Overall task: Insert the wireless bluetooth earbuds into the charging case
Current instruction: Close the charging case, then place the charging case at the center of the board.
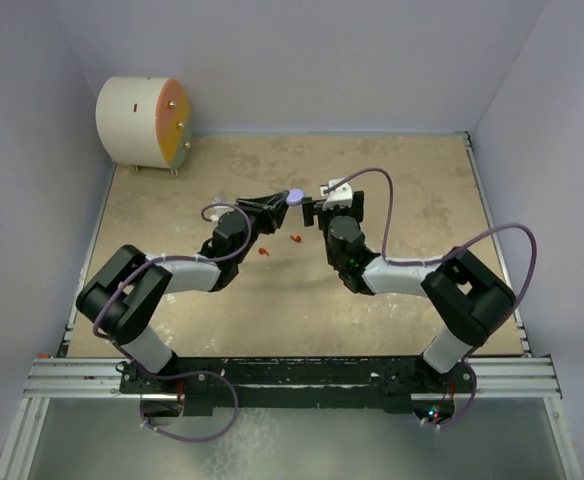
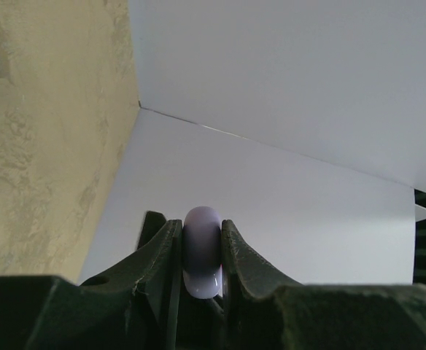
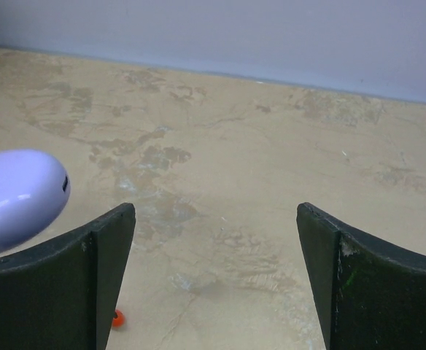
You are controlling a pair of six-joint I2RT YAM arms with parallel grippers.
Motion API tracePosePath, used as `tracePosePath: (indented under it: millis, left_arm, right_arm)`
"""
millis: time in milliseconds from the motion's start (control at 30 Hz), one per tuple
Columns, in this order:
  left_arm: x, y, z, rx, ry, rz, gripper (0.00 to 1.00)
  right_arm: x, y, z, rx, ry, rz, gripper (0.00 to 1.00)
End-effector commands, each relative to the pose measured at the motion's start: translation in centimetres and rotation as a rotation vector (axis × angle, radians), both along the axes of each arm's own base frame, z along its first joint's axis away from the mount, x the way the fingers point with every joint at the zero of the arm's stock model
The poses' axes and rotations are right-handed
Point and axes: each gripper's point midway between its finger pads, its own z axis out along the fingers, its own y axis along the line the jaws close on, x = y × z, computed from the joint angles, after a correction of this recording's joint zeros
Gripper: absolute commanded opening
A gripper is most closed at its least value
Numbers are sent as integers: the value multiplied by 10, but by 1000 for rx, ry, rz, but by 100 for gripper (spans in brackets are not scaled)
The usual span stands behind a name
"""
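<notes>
Here, left end effector (image 2: 200, 232) clamps lavender case (image 2: 202, 255) (right end effector (image 3: 214, 213) open), red earbuds (image 1: 296, 238) nearby.

Held the glossy lavender rounded plastic charging case (image 1: 294, 196) pinched in the left gripper (image 1: 286, 199), black jaws closed on its flanks. Angled the left arm (image 1: 187, 272), elbow bent, in from below-left of that case. Set the right gripper (image 1: 315, 212) just right of the case, jaws spread wide, gripping nothing. Folded the right arm (image 1: 402, 275) in from below-right.
</notes>
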Motion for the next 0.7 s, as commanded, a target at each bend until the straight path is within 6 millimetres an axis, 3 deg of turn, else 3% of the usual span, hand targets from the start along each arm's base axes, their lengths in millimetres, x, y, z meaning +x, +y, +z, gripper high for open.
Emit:
tracePosePath:
  millis: [0,100,167,400,667]
  left_arm:
    - [13,-10,1,39,-38,-23,0]
    - [24,-24,-9,114,-42,-58,0]
    - [33,-34,-7,145,-68,-77,0]
    - [58,-58,-31,349,-98,-130,0]
    - [79,-76,-59,484,-99,-175,0]
  right_arm:
    - [-4,-26,25,185,8,-62,94]
    - [-5,-39,38,252,11,-59,94]
    - [-9,-45,53,275,-15,-54,94]
    - [-26,-58,104,338,-109,6,94]
    - [-38,-59,117,347,-125,63,93]
